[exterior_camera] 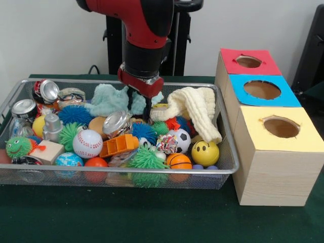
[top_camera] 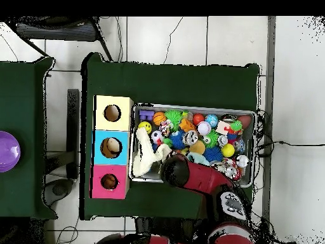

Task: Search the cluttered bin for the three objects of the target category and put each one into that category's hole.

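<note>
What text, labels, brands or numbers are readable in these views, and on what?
None can be read.
Crushed cans at the bin's end: printing shows, too blurred to read.
Globe-print ball: map pattern only, no legible lettering.
Yellow ball: a smiley face, no words.
Three wooden boxes: coloured tops, no lettering.
Overhead view: everything too small to read.

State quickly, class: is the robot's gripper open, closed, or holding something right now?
Gripper: down in the bin among the clutter; open or closed cannot be told.
</note>
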You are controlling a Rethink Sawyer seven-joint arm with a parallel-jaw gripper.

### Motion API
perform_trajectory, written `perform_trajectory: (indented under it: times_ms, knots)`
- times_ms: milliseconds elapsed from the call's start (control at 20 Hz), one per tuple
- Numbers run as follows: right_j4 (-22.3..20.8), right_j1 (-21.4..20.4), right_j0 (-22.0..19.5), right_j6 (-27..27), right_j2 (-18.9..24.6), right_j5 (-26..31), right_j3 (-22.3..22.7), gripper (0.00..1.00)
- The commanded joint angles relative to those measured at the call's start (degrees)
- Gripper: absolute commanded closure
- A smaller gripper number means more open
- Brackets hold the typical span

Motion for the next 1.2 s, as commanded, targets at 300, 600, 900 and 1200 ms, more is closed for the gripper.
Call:
perform_trajectory:
  times_ms: [300,600,900,1200]
  knots:
    - [-0.9,-7.6,1.0,2.6,4.9,13.2,10.0,0.0]
    - [-0.3,-8.7,3.4,7.0,3.5,5.2,11.8,0.0]
    - [1.7,-6.8,0.0,8.6,8.4,-5.3,8.2,0.0]
    - [2.5,-7.3,-1.5,8.6,9.4,-6.2,6.5,0.0]
